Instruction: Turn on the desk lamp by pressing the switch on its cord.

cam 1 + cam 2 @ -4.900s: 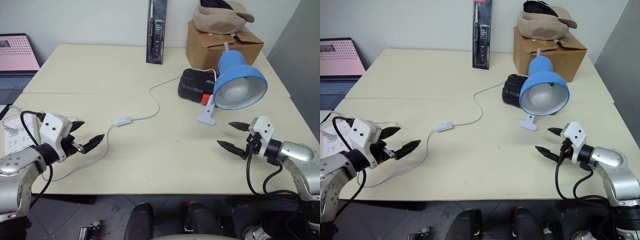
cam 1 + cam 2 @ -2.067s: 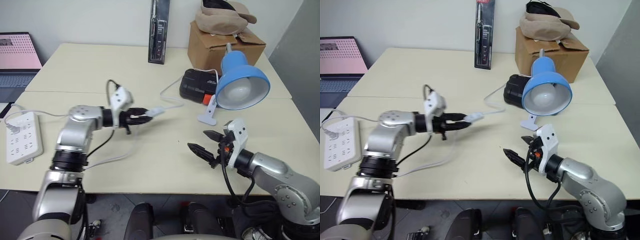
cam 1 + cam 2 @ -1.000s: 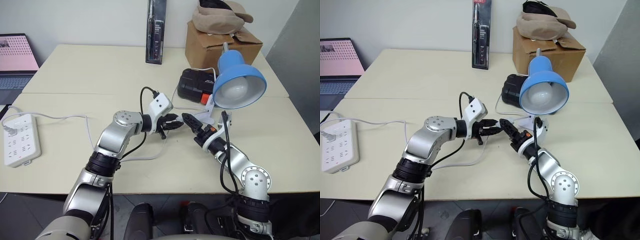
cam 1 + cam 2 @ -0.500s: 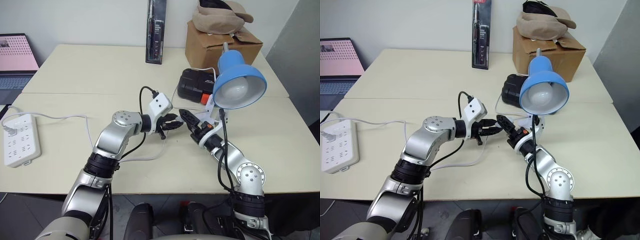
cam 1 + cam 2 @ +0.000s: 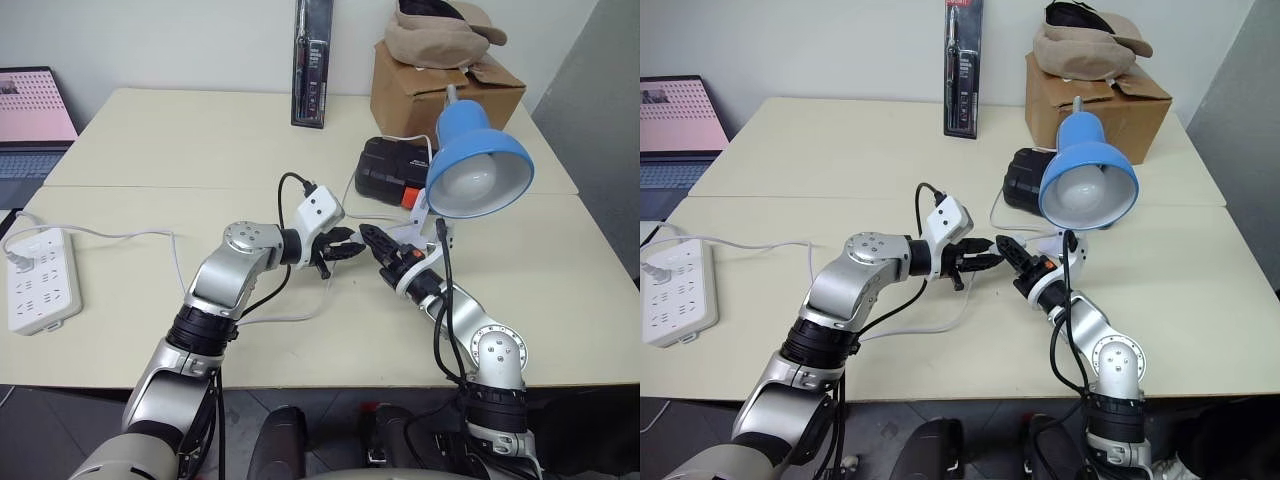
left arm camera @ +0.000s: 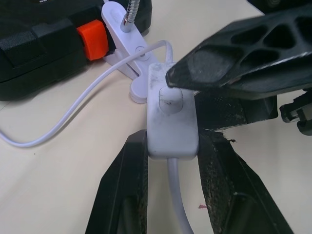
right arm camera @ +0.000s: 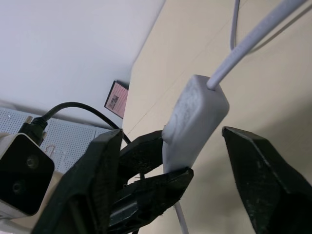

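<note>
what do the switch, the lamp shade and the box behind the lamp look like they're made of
The switch: smooth white plastic by its look, moulded with rounded edges and slightly scuffed. The lamp shade: glossy blue outside with highlights, white inside; painted metal or plastic, the look leaves that open. The box: plain brown cardboard, matte, with folded flaps.

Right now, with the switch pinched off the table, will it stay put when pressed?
Probably mostly. The left gripper clamps the switch by both sides, which looks firm. But the cord hangs in loose curves, so it likely gives no support. The smooth white shell may slip or pivot if the right gripper's finger pushes off-centre.
</note>
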